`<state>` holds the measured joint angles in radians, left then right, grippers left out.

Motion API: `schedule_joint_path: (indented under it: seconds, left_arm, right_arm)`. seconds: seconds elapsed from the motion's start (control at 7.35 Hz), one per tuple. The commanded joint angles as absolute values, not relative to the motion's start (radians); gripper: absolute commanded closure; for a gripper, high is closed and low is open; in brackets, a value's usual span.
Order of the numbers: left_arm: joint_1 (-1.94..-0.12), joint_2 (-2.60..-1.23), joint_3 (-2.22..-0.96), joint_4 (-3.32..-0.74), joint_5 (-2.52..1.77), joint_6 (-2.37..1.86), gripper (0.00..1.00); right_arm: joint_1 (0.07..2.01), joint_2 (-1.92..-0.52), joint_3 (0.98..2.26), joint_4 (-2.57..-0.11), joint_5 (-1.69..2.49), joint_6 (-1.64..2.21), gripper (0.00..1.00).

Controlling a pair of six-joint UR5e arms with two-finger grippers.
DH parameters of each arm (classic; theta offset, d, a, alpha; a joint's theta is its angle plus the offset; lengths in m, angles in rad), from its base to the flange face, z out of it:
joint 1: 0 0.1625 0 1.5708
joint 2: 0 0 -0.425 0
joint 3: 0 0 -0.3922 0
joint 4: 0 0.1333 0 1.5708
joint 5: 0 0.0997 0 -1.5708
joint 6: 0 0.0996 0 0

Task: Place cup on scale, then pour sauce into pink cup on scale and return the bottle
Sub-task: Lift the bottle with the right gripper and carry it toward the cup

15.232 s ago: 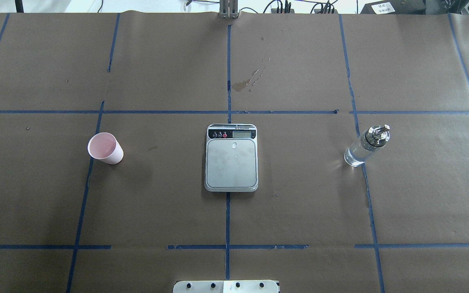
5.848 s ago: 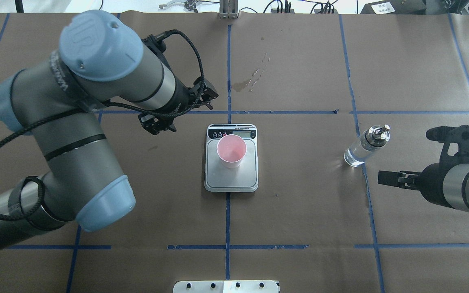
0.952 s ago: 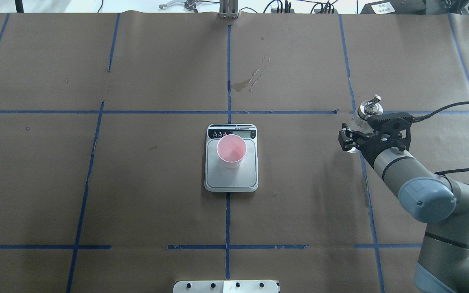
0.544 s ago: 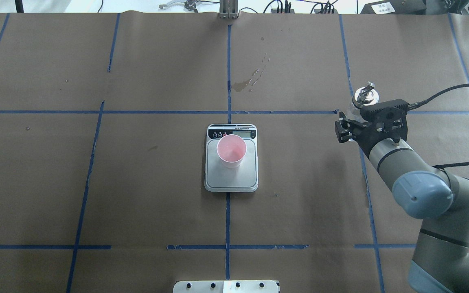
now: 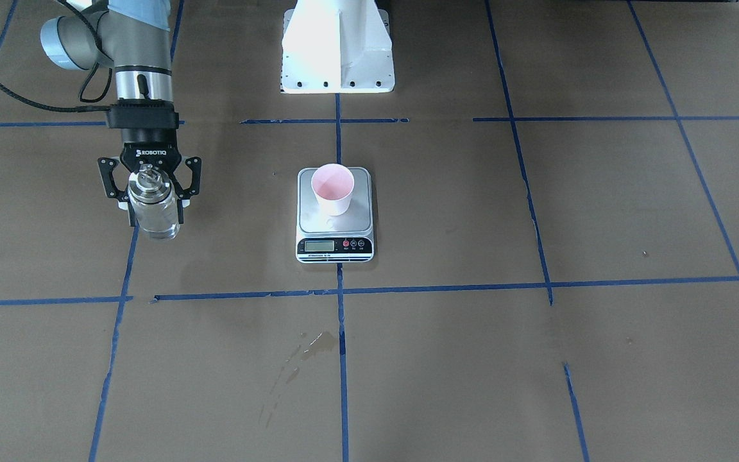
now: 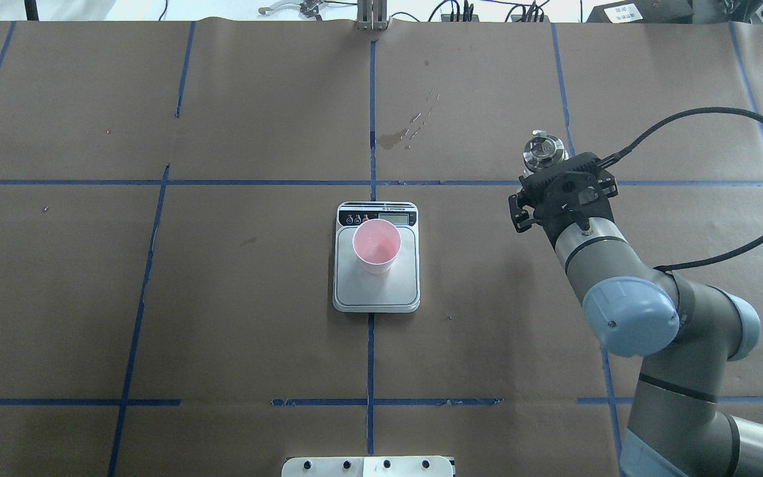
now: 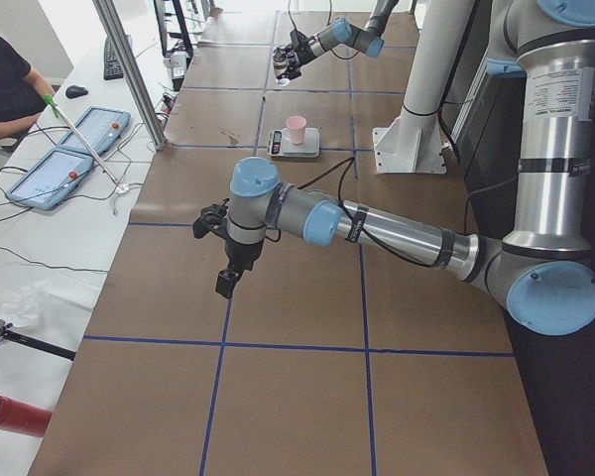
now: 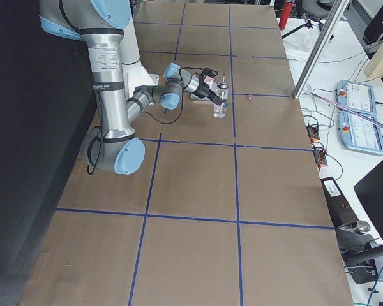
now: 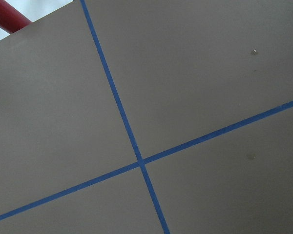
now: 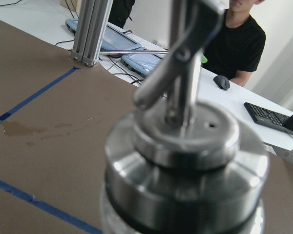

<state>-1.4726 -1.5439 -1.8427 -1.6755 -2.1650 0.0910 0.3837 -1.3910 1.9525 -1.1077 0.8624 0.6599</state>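
The pink cup stands upright on the scale at the table's middle, also in the front view on the scale's platform. My right gripper is shut on the clear glass bottle and holds it upright above the table, well to the right of the scale. From overhead the bottle's metal cap shows beyond the gripper. The cap fills the right wrist view. My left gripper shows only in the exterior left view; it is open.
A wet stain marks the brown paper beyond the scale. The white robot base stands behind the scale. An operator sits at the far side with tablets. The left wrist view shows paper, blue tape and a red pole.
My right gripper has lifted the bottle off the table and carried it left, toward the scale. The cup has moved from the table onto the scale; the scale has not moved.
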Motion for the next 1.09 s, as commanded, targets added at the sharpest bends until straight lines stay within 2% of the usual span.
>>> schedule_joint_path:
  seconds: [0.0, 0.41, 0.95]
  left_arm:
    - [-1.537, -1.54, -1.765, -1.686, -2.169, 0.104, 0.0]
    - [-1.565, -1.482, -1.623, -1.804, -2.274, 0.23, 0.0]
    - [-1.559, -1.534, -1.606, -1.806, -2.278, 0.224, 0.0]
  right_arm:
    - [0.281, -1.367, 1.933, -1.12, 0.726, 0.511, 1.0]
    - [0.218, -1.281, 1.933, -1.36, 0.543, 0.416, 1.0]
    - [0.184, -1.279, 1.899, -1.435, 0.47, 0.404, 1.0]
